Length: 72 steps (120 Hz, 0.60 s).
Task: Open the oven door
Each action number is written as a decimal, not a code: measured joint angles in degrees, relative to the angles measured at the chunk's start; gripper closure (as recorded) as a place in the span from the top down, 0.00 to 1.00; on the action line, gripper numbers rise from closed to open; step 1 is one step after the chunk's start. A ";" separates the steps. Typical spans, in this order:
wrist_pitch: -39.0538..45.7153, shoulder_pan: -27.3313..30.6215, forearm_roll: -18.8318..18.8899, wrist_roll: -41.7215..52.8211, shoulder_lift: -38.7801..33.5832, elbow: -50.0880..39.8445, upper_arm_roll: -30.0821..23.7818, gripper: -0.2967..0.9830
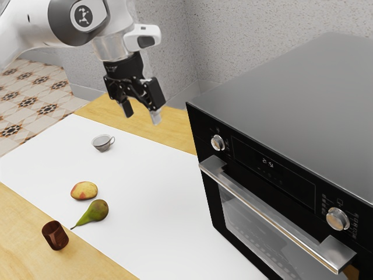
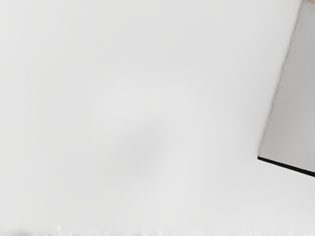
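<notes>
White surface (image 2: 123, 88) | grey oven top (image 2: 291, 108), one corner | black edge (image 2: 287, 166)

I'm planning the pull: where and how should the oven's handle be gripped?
Probably the middle of the handle, from in front of the oven, pincer closing above and below: it is a level bar, held off the door by mounts at its ends.

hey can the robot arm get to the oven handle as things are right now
Probably yes: my open, empty gripper hangs near the oven, and I see nothing standing between it and the handle.
</notes>
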 joint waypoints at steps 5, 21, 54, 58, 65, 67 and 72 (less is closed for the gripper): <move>-0.23 0.00 -0.02 0.30 0.00 0.00 0.00 0.77; -0.72 0.01 -0.15 1.13 0.02 0.02 0.02 0.77; 6.14 -7.58 -10.91 26.11 -40.94 -25.94 -24.70 0.77; 9.59 -12.61 -12.62 29.87 -44.73 -33.67 -24.01 0.77; 14.95 -17.49 -14.75 36.01 -47.58 -41.18 -22.47 0.77; 16.36 -18.17 -15.19 37.68 -47.73 -42.20 -22.25 0.77; 19.70 -19.19 -16.09 41.65 -47.16 -43.65 -21.97 0.77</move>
